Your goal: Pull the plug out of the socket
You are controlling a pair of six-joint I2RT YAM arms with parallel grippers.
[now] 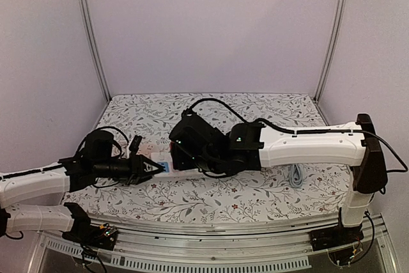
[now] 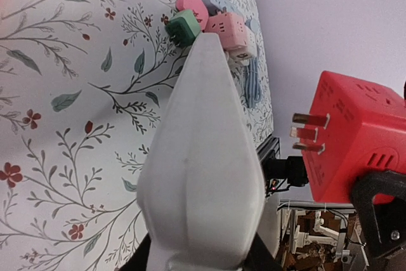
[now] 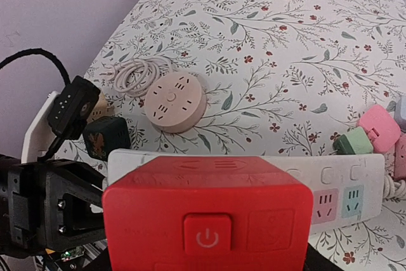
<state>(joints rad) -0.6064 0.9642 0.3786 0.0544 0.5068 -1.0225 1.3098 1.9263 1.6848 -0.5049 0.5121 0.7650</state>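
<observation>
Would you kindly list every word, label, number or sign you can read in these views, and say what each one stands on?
Power symbol (a circle with a stroke at the top, no letters): on the square button of the red cube plug.
Power strip: no print that can be read.
Round socket: no print that can be read.
No words, brands or numbers are legible in any view.
</observation>
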